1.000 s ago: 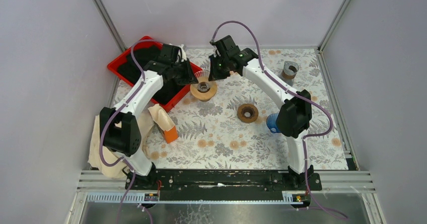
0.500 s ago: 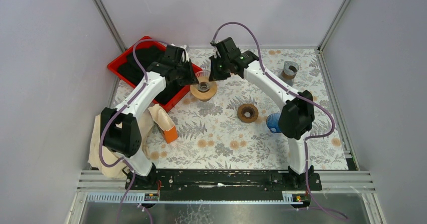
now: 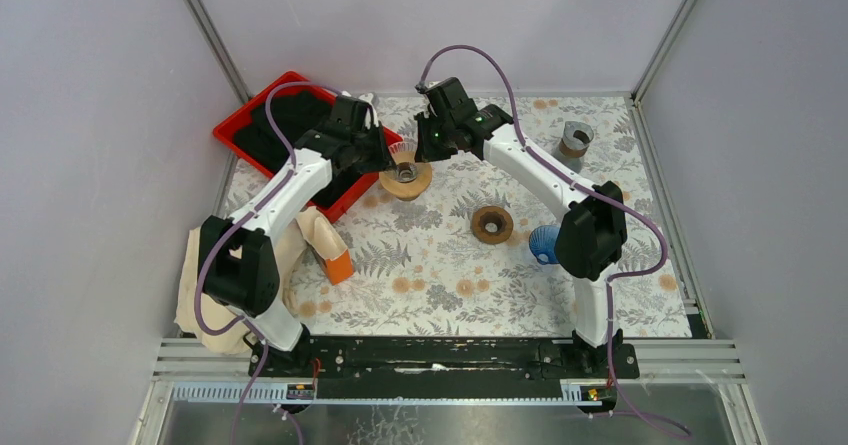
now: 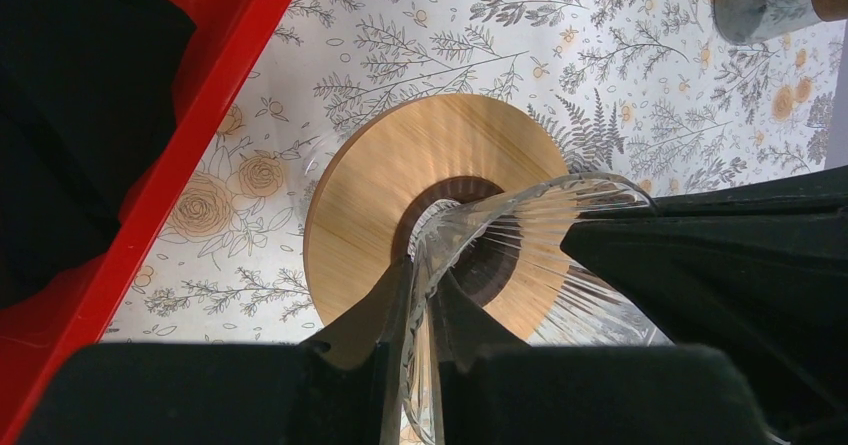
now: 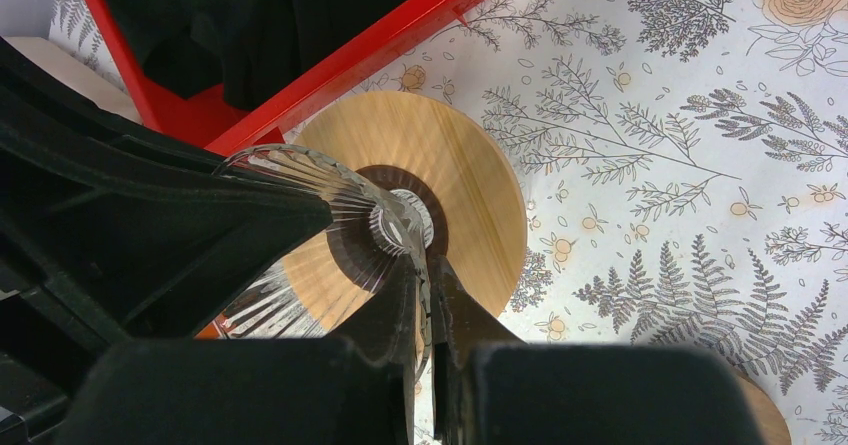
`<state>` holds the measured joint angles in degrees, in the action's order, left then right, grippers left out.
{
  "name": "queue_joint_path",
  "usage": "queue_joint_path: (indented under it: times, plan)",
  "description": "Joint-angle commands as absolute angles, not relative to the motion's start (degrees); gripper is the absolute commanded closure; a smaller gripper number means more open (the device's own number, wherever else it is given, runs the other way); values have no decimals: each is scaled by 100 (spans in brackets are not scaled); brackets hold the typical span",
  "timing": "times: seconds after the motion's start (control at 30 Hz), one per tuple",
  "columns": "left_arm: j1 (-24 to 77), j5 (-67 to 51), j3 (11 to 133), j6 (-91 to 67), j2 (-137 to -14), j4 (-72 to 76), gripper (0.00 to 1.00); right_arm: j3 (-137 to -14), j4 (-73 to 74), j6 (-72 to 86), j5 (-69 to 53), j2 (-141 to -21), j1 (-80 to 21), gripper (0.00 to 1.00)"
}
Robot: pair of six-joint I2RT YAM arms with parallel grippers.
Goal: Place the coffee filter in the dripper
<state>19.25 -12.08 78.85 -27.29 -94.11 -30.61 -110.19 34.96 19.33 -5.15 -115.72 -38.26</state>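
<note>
With the left arm nudged slightly toward the near edge of the table point(image 3: 600, 145), left gripper point(image 4: 421, 310) and right gripper point(image 5: 424, 310) each pinch the rim of the glass dripper point(image 4: 520, 227) over its wooden base point(image 4: 400, 155), so steadying continues and no filter sits inside yet.

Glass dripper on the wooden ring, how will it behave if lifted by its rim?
The glass dripper looks rigid but fragile: thin ribbed walls. Probably slippery, given its glossy surface. Its wide cone on the wooden ring may tip.
</note>
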Motion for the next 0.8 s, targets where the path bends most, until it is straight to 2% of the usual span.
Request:
queue_joint_path:
  times: [0.0, 0.77]
  plan:
    - [2163, -1337, 7541, -2742, -9748, -3547, 85, -10602, 4375, 1709, 9, -12258, -3893, 100]
    - [2392, -1180, 7857, -2729, -10020, -3807, 83, -10411, 4683, 1474, 571, -12663, -3892, 100]
